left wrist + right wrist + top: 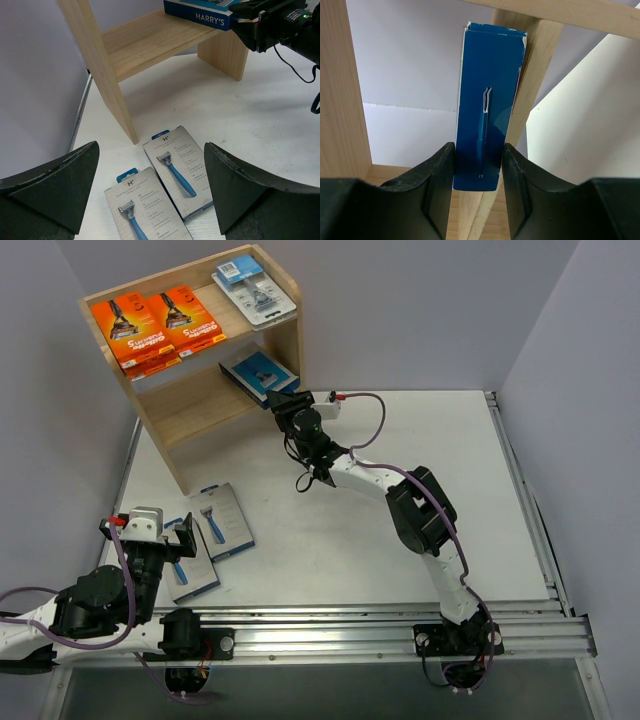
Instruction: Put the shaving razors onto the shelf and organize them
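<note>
While outstretched at shelf (200, 405), right fingers (440, 185) tight on blue box (487, 100); left fingers (55, 185) wide.

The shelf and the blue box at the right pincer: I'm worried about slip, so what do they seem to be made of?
The shelf looks like light unpainted wood, perhaps pine or plywood, with a matte finish; grain lines run along its boards. The blue box looks like thin printed cardboard with a slight sheen; a folded flap seam and raw white edges show at its top corner.
</note>
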